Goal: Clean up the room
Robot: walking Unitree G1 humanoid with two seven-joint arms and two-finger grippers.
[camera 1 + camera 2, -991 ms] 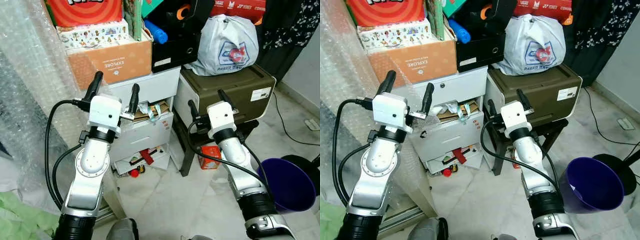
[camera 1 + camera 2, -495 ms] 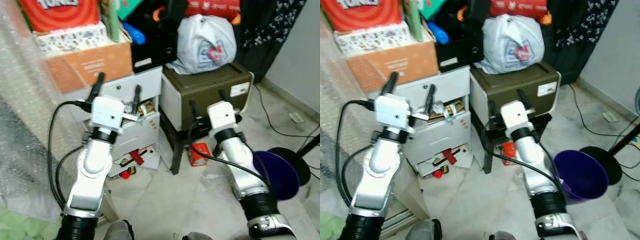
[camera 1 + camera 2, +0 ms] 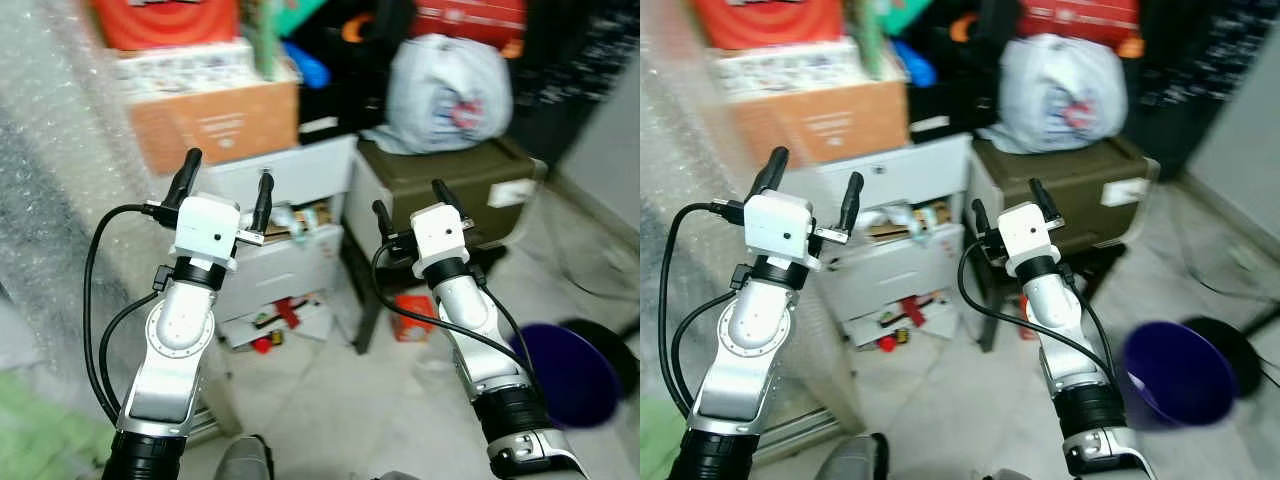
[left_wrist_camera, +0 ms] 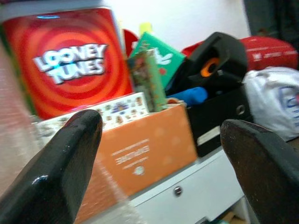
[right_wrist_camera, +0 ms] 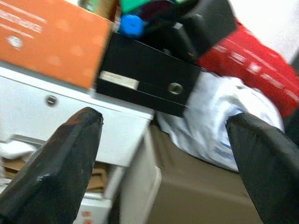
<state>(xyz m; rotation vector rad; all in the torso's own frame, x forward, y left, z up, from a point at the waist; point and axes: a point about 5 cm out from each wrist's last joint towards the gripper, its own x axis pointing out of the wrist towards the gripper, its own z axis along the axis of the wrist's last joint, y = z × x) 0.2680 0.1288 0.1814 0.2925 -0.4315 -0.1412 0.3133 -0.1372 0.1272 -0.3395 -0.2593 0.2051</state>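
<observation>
Left gripper (image 3: 224, 184) and right gripper (image 3: 410, 209): both raised at chest height before the white drawer unit (image 3: 285, 270) and the olive case respectively, fingers spread wide, nothing held. Clutter outstanding: papers bulging from a half-open drawer, small red items (image 3: 278, 318) spilling from the lowest drawer, an orange carton (image 3: 413, 316) on the floor under the olive case (image 3: 450, 180), a purple tub (image 3: 570, 375) to the robot's right. Judged state: tidying barely begun, nothing visibly put away.

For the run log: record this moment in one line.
left gripper: raised, open, empty | right gripper: raised, open, empty | ahead: white drawer unit | view blurred
</observation>
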